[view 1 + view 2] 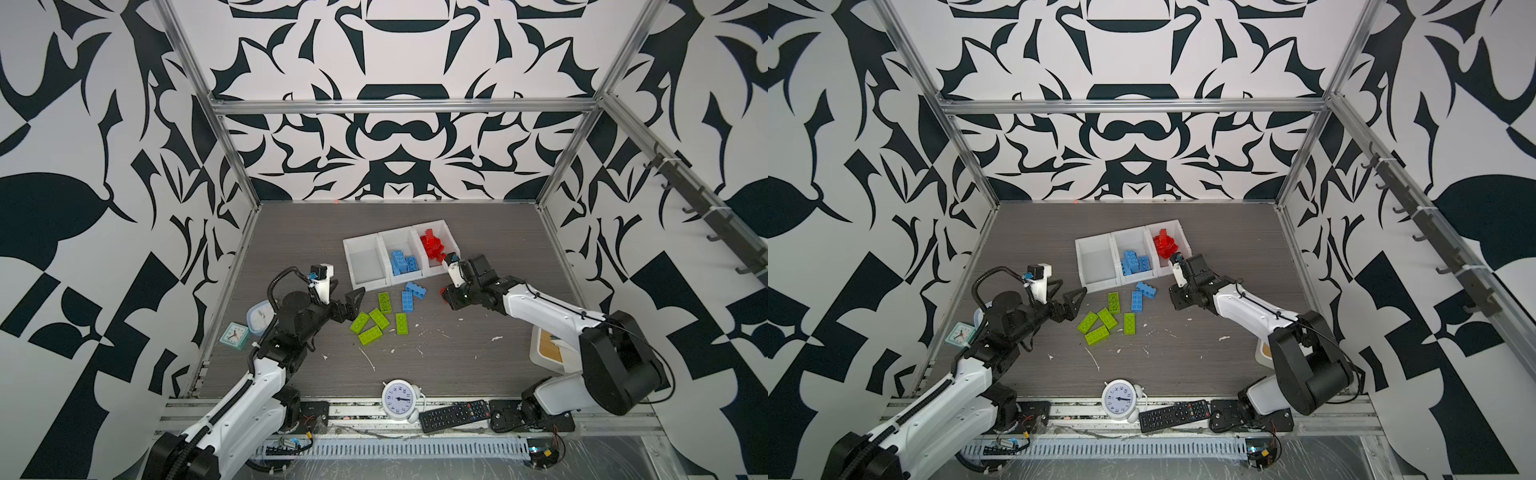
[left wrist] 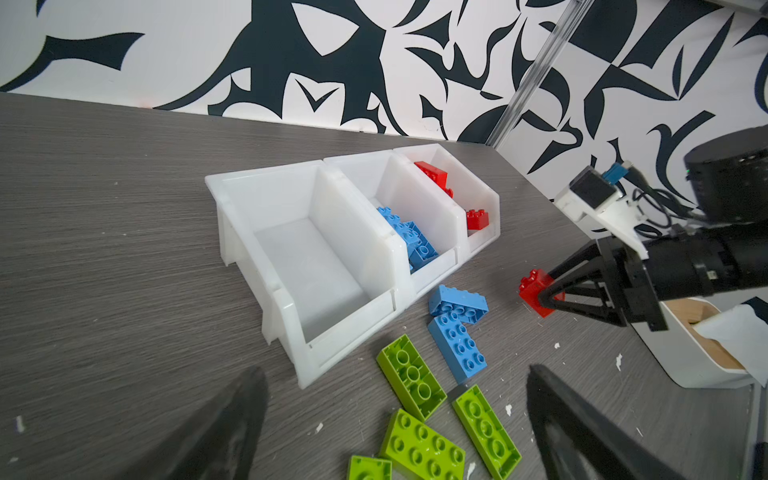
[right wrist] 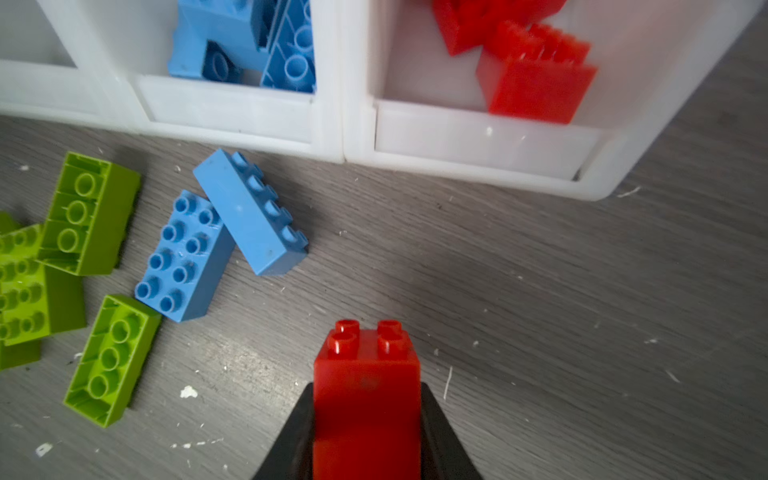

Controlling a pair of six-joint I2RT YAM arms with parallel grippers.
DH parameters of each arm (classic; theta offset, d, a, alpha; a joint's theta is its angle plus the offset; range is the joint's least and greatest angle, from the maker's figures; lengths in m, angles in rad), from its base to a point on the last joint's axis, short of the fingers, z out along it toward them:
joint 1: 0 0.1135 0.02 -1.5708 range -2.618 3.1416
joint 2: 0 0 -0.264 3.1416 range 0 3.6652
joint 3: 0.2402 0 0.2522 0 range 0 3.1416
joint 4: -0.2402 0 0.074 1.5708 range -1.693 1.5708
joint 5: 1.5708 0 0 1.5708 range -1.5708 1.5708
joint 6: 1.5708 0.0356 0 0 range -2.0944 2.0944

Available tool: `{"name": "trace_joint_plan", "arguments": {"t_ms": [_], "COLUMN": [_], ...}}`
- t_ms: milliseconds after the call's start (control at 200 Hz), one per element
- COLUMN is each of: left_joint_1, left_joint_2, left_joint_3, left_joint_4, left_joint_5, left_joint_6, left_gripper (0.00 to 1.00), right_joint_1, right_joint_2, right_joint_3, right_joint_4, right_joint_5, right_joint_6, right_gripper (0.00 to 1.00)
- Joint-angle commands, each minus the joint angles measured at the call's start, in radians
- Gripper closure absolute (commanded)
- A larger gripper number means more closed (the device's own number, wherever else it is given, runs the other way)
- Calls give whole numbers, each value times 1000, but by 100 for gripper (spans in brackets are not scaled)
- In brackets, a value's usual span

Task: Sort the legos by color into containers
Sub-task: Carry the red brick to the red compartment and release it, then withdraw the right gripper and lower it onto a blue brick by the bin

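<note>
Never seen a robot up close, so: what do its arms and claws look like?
Both arms, the left arm and the right arm, have white shells and bulky black joints. The left gripper and right gripper are black, each with two triangular lattice fingers. A ribbed black hose loops by the left wrist. A small camera tops each wrist.

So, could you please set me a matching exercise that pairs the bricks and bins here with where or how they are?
Things:
1. red brick
2. green bricks
3. end bin nearest the left arm
4. middle bin

States:
a. holds blue bricks
b. empty
c. clamped in the right tool
d. loose on the table

Pairs: 1-c, 2-d, 3-b, 4-a
</note>
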Motion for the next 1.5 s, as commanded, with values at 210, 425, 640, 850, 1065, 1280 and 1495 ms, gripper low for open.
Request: {"name": "trace_joint_plan", "arguments": {"t_ms": [210, 425, 640, 850, 1065, 1280, 1495], "left_joint_1": [-1, -1, -1, -1, -2, -2, -1], "left_joint_2": [14, -40, -23, -18, -35, -33, -34], "left_joint_3": [-3, -14, -13, -9, -13, -8, -10], "left_joint_4": [26, 10, 18, 16, 10, 7, 8], "left_joint_5": [2, -11, -11, -9, -12, -7, -2], "left_joint_6": [-11, -19, -19, -19, -17, -19, -24], "left_gripper": [0, 0, 0, 0, 0, 0, 1], "right_joint_1": [-99, -159, -174, -182, -186, -186, -179], "right_joint_2": [114, 304, 435, 540, 597, 571, 421], "right_joint_3": [328, 572, 724, 819, 864, 867, 761], "right_joint_4": [-59, -82, -78, -77, -92, -104, -135], "right_joint_5": [-18, -89, -95, -81, -52, -52, -106], "right_joint_6": [-88, -144, -153, -150, -132, -124, -127], "right_gripper": [74, 75, 75, 74, 65, 40, 41]}}
